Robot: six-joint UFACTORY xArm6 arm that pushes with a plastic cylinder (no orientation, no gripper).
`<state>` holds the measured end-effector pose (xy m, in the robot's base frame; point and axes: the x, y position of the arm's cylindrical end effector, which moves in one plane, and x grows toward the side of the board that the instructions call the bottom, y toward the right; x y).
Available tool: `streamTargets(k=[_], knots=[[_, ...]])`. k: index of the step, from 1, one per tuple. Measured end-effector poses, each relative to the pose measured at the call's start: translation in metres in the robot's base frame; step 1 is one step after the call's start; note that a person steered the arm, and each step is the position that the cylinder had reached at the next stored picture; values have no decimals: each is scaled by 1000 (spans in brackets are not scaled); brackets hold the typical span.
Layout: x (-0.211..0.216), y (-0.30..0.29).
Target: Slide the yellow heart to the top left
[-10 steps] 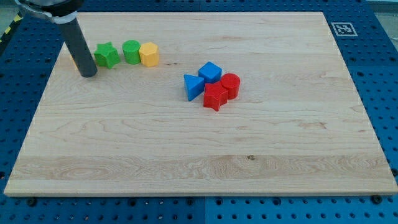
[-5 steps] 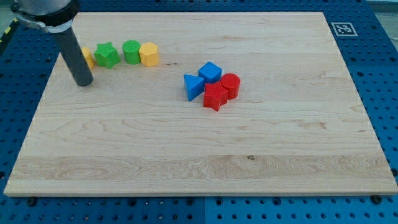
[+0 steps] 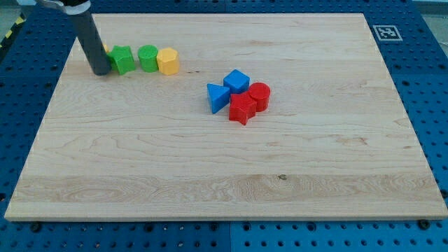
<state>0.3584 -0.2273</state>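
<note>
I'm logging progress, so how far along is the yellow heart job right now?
Done: the yellow heart already sits near the board's top left, though the rod hides almost all of it. In hand: my tip is at the heart's lower edge, just left of the green star. Left: a short push toward the corner. The green round block and yellow hexagon sit further right.

A pale wooden board (image 3: 224, 161) with visible grain fills most of the view. It lies on a blue perforated surface (image 3: 427, 84) showing on the left, right and near sides. A black-and-white square marker (image 3: 385, 32) sits at the far right corner. Light is even.
</note>
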Motion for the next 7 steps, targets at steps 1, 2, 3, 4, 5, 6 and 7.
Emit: streamTargets(k=[1, 2, 3, 4, 5, 6, 7], knots=[[0, -8], [0, -35], [-3, -42], [-10, -40], [-17, -36], [-18, -33], [-22, -29]])
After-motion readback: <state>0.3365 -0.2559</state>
